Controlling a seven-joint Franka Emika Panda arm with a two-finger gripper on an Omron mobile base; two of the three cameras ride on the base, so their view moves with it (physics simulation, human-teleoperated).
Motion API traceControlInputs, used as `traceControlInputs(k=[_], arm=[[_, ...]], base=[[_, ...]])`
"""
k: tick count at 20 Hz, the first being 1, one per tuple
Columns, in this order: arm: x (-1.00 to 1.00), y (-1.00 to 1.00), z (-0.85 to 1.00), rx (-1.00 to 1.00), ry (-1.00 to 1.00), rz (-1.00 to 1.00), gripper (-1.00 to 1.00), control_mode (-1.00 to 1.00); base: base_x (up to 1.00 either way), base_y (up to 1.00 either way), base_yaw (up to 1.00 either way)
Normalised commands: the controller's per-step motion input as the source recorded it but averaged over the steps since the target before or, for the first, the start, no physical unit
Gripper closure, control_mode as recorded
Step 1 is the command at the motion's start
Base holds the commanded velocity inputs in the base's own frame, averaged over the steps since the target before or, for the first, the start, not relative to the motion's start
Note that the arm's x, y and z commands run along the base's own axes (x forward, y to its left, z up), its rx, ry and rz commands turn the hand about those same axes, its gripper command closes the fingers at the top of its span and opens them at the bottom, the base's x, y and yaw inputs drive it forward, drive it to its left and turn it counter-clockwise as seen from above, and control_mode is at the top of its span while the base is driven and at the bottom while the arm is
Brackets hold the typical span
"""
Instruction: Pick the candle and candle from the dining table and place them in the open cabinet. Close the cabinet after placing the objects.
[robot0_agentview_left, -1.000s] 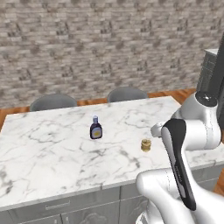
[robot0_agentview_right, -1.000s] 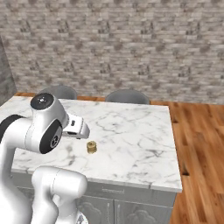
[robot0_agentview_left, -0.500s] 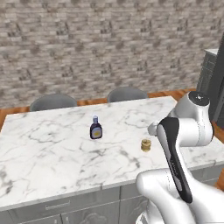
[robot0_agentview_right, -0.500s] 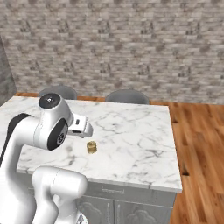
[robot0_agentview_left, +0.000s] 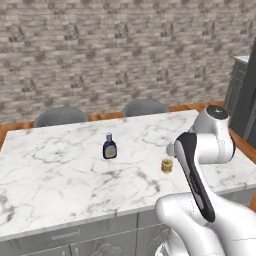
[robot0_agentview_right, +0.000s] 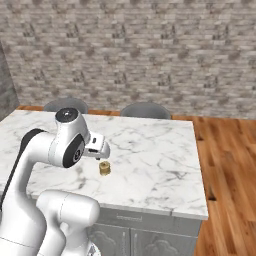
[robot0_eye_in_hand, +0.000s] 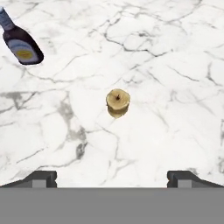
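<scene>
Bottle (robot0_eye_in_hand: 21, 44): dark blue with a label, far off to the upper left of the hand, lying across the corner in the hand view. Not one to pick.
Candle (robot0_eye_in_hand: 117, 102): small, squat and tan-gold, with a tiny wick on top. It stands upright by itself on the dining table (robot0_eye_in_hand: 175, 65), just ahead of the hand and about in the middle between the two fingertips.
How it may feel: probably light and hard, as it is so small. Wax can be a bit slippery and can dent, so a soft squeeze looks best.
Where to hold: on its round sides, one fingertip on each side, low on the body and not on the wick.
Gripper (robot0_eye_in_hand: 112, 177): wide open, with nothing in it. It hangs above the table, apart from the candle.
Fit: the gap between the fingertips looks much wider than the candle, so it should slip in easily.
Other candle: I cannot see a cream one from here.
</scene>
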Motion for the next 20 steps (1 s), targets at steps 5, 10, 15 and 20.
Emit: traceControlInputs(k=[5,10,15,20], arm=[[0.16,-0.01,-0.26,0.0,0.03,0.0,-1.0,-1.0],[0.12,0.0,-0.29,0.0,0.0,0.0,-1.0,-1.0],[0.16,0.0,-0.32,0.0,0.0,0.0,-1.0,-1.0],[0.21,-0.01,-0.29,0.0,0.0,0.0,-1.0,-1.0]], base=[[0.0,0.0,0.0],[0.0,0.0,0.0],[0.0,0.0,0.0],[0.0,0.0,0.0]])
